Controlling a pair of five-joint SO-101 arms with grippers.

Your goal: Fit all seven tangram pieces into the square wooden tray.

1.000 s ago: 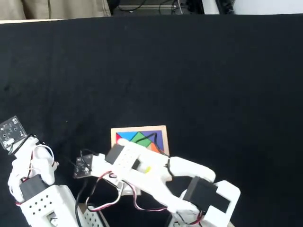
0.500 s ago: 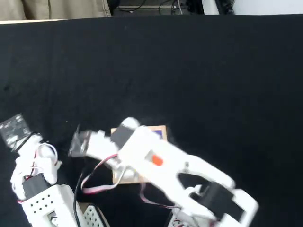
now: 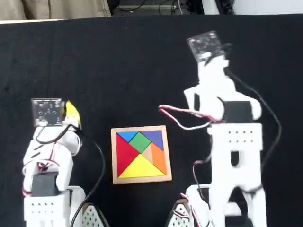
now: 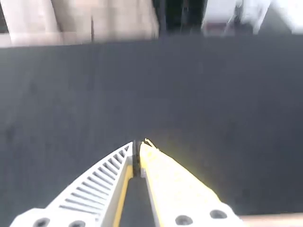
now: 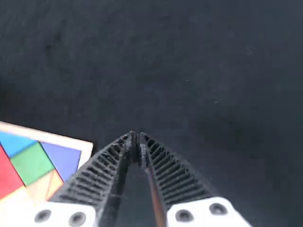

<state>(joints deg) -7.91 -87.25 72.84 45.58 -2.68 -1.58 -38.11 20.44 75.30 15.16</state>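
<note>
You're basically done, I'd say: square wooden tray (image 3: 141, 127) sits between the two arms, tangram pieces (image 3: 140, 153) fill it flush, seven colours by my count. Left gripper (image 4: 139, 145) and right gripper (image 5: 135, 140) are both closed on nothing, well apart from the tray. Nothing left to place.

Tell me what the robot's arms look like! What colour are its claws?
Both arms are chunky white plastic with black motor blocks; the left arm trails a black cable, the right arm red and white wires. The left claw has one white ribbed finger and one yellow one. The right claw has two black ribbed fingers on a white base.
</note>
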